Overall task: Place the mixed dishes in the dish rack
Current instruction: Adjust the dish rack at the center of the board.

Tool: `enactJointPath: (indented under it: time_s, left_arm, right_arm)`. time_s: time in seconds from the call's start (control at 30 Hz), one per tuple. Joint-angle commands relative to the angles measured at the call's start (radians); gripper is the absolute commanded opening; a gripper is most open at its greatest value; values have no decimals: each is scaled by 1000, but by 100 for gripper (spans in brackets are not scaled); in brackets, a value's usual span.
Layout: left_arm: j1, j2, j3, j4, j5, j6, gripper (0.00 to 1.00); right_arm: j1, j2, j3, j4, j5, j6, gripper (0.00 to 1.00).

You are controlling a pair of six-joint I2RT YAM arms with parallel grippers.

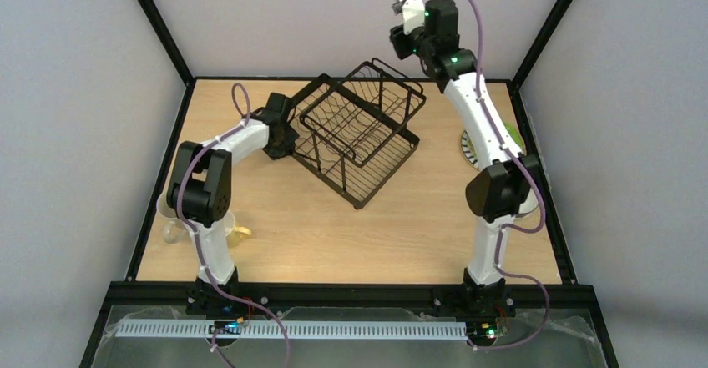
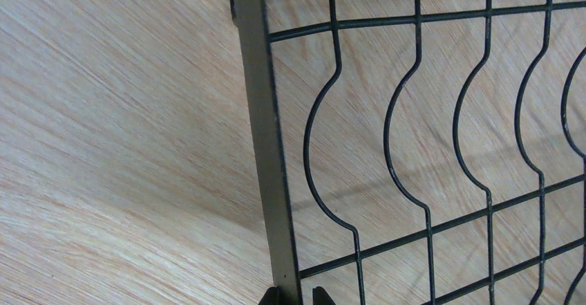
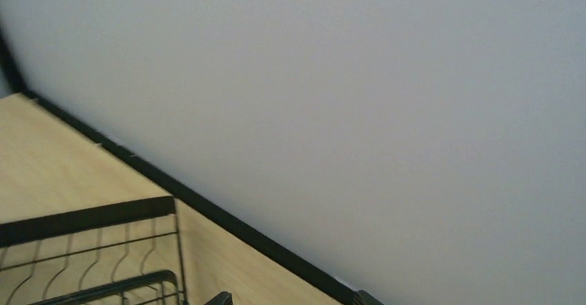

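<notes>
The black wire dish rack [image 1: 389,173] stands turned at an angle in the middle of the table, with nothing in it. My left gripper [image 1: 284,138] is at its left corner. In the left wrist view the left gripper [image 2: 296,297] is shut on the flat frame bar of the dish rack [image 2: 266,132], a fingertip on each side. My right gripper [image 1: 401,42] is raised high near the back wall, above the rack's far corner. The right gripper [image 3: 290,299] is open with nothing between its fingers, and the dish rack's corner [image 3: 83,216] shows below it.
A lime green plate [image 1: 513,138] and a plate with a striped rim [image 1: 467,147] lie at the right edge, partly behind the right arm. A cream mug [image 1: 171,230] and a pale yellow mug [image 1: 240,234] sit near the left arm's base. Grey walls enclose the table.
</notes>
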Motion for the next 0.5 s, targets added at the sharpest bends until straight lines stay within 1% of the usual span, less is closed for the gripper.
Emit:
enactJointPath:
  time_s: [0.0, 0.13, 0.23, 0.37, 0.47]
  left_arm:
    - [-29, -36, -60, 28, 154, -124, 2]
    - [-54, -57, -85, 60, 180, -219, 2]
    - [-78, -73, -101, 87, 189, -283, 2]
    - [-101, -106, -148, 128, 186, -391, 2]
    - [-109, -150, -234, 200, 186, -489, 2]
  right_arm:
    - [6, -158, -115, 46, 355, 167, 100]
    - [6, -222, -187, 10, 524, 256, 100]
    - [6, -281, -254, -20, 616, 327, 100]
    - [4, -387, -405, -41, 674, 451, 100]
    - [4, -472, -536, -59, 672, 543, 100]
